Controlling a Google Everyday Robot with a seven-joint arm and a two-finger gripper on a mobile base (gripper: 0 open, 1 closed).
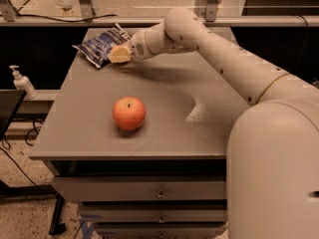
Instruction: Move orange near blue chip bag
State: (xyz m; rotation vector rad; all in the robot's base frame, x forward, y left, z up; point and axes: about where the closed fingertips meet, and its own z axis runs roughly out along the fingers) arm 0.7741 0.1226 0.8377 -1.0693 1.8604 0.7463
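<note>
The pincer (pixel 124 52) is opening around the orange (pixel 118 55), just beside the blue chip bag (pixel 98 48) on its right. The apple (pixel 129 113) lies well apart from the bag, toward the table (pixel 209 138) front.

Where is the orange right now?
In the camera view, the orange is being released by the gripper at the table's back-left corner, right beside the blue chip bag.

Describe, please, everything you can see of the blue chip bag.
The blue chip bag is crinkled dark blue foil with white markings, lying flat and slightly askew at the far left corner of the table. The orange, at the tip of the hand, is right beside its near-right edge; whether they touch is unclear.
</note>
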